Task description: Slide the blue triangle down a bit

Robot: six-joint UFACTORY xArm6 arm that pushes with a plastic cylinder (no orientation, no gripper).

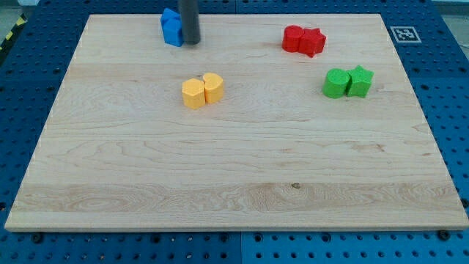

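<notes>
A pale wooden board (234, 169) fills most of the view, its grain running from the view's left to the view's right. It rests on a blue perforated base (447, 95) whose regular holes show past every edge. A black-and-white square marker (402, 33) sits on that base just off the board's top right corner, and a yellow-and-black striped strip (9, 37) shows past the top left corner.

My rod (189, 20) enters from the view's top edge, near the board's top edge and left of its middle, and stands upright. My tip (191, 42) rests on the board, touching or just beside the right side of the blue blocks (171, 28). The rod carries no fingers, so nothing is clamped.

The blue triangle cannot be told apart within that blue cluster, which lies close to the top edge.

Two yellow blocks (203, 91) touch each other left of the board's centre. Two red blocks (303, 40) touch near the top edge, towards the right. Two green blocks (348, 82) touch below them, nearer the right edge.
</notes>
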